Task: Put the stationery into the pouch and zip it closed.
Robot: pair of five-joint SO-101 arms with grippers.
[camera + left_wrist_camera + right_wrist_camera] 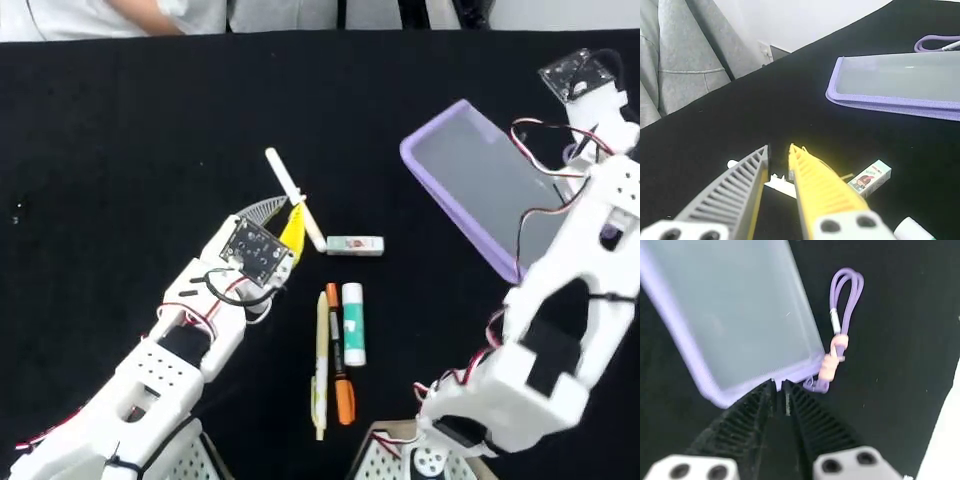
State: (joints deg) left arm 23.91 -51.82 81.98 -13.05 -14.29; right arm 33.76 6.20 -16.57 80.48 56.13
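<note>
The left gripper is open over the white pen at mid-table. The right gripper is above the edge of the purple pouch, which lies flat to the right. The eraser, glue stick, orange marker and yellow pen lie on the table between the arms.
</note>
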